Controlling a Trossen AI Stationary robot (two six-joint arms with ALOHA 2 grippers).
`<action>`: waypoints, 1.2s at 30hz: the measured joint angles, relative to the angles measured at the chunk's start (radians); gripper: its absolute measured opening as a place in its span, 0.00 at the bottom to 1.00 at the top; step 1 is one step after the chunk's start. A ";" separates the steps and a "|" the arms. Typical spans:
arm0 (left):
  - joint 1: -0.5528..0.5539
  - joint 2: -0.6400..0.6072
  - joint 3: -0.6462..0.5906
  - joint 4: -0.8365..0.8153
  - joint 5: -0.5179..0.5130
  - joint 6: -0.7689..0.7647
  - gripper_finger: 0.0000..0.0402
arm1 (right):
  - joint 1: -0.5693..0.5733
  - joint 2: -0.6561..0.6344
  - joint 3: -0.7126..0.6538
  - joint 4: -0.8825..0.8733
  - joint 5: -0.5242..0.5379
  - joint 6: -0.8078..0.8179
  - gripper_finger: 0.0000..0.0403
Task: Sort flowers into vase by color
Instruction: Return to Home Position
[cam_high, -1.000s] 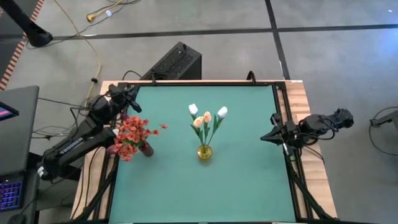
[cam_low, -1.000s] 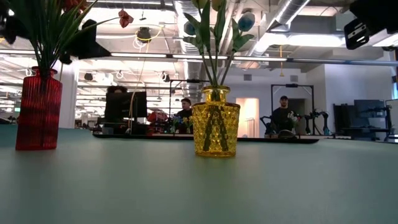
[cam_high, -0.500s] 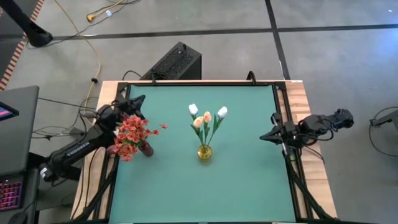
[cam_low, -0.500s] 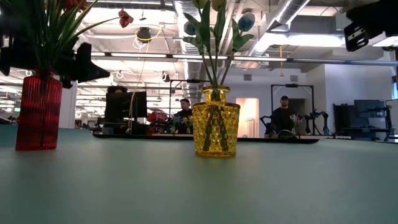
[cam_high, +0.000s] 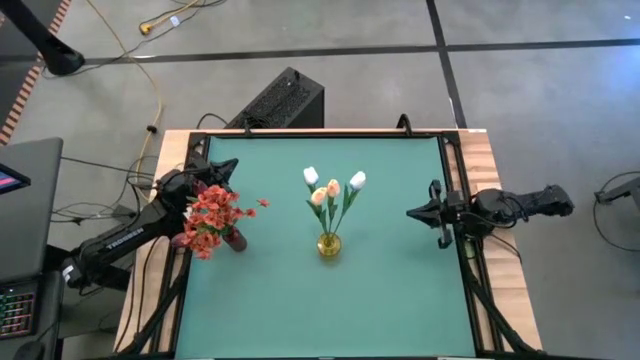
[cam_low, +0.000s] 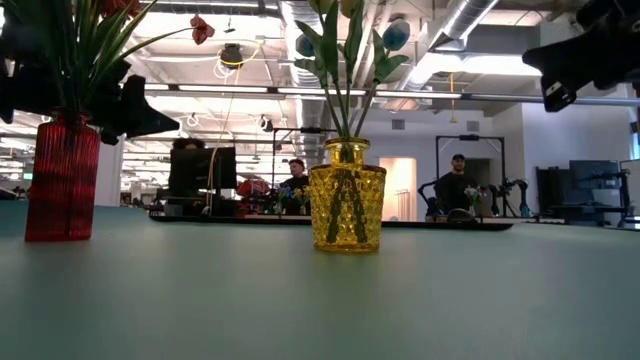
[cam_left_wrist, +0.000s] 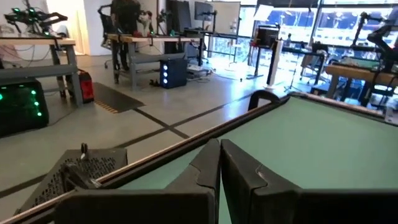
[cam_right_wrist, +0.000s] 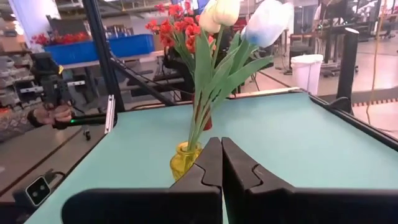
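Observation:
A yellow glass vase (cam_high: 329, 244) (cam_low: 346, 208) stands at the table's middle and holds white, cream and peach tulips (cam_high: 333, 187) (cam_right_wrist: 239, 15) on green stems. A red vase (cam_high: 236, 240) (cam_low: 61, 178) near the left edge holds red-orange blossoms (cam_high: 214, 217) (cam_right_wrist: 176, 28). My left gripper (cam_high: 226, 165) (cam_left_wrist: 220, 155) is shut, up in the air just beyond the red bouquet at the left edge. My right gripper (cam_high: 411, 213) (cam_right_wrist: 221, 152) is shut, in the air near the right edge, pointing toward the yellow vase.
A black frame rail (cam_high: 452, 190) runs along the right and far edges of the green table. A black box (cam_high: 282, 98) sits on the floor beyond the far edge. People sit at desks (cam_low: 295, 180) in the room behind. Bare green mat (cam_high: 390, 290) lies near the front.
My left gripper has moved from over the table's far left corner toward the right and a little nearer, ending just beyond the red bouquet. My right gripper has moved toward the left, over the table's right edge, in the last half second. The vases and flowers have stayed put.

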 joint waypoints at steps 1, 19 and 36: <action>-0.001 0.000 0.000 -0.005 0.005 0.000 0.00 | -0.006 0.000 -0.015 0.022 -0.016 0.000 0.05; -0.003 0.000 -0.002 -0.037 0.124 -0.020 0.00 | -0.025 0.000 -0.069 0.065 -0.142 -0.007 0.05; -0.003 0.000 -0.003 -0.037 0.146 0.003 0.00 | -0.031 0.001 -0.136 0.130 -0.093 0.019 0.07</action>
